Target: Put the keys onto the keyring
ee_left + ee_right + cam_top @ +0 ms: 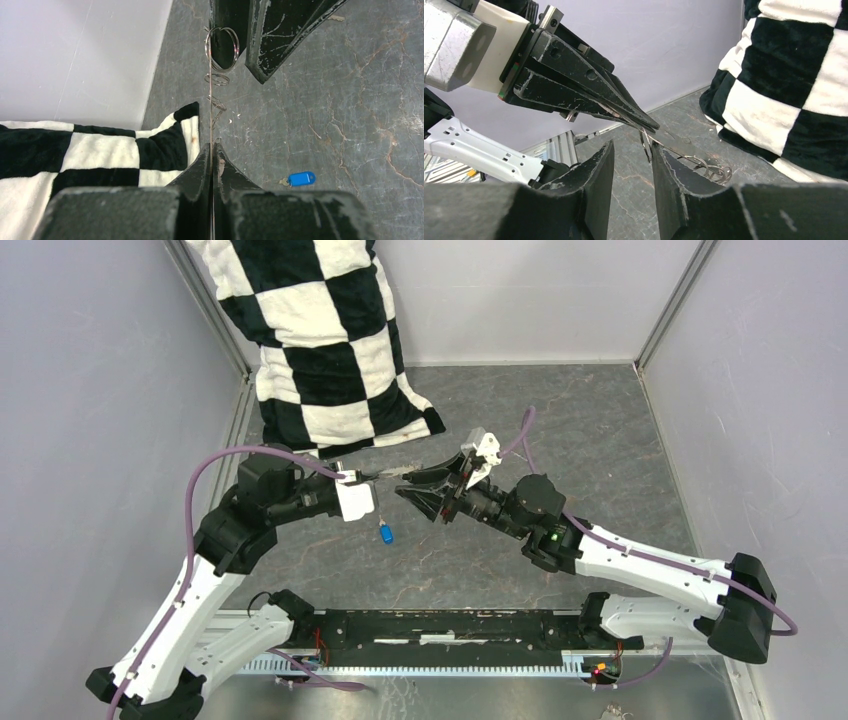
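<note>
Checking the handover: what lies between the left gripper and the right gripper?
Only the keyring: its thin wire runs from the shut left gripper to the open right gripper, clearest in the left wrist view.

Left gripper [213,146]: black plastic, matt and badly scuffed, with pale scratches all along the edges. Right gripper [633,150], same black plastic, same chalky wear. The keyring [210,95] is thin bare metal wire, bright and glinting. Blue key [302,178]: glossy plastic head, a speck of metal at its end. The table [590,440] looks like a matt grey stone-patterned sheet, veined and lightly scratched. The cloth [320,330] is plush, a fuzzy pile in black and cream checks. Walls [100,390] are smooth and matt. Behind the left gripper sits a block [454,45] of dull brushed metal.
</note>
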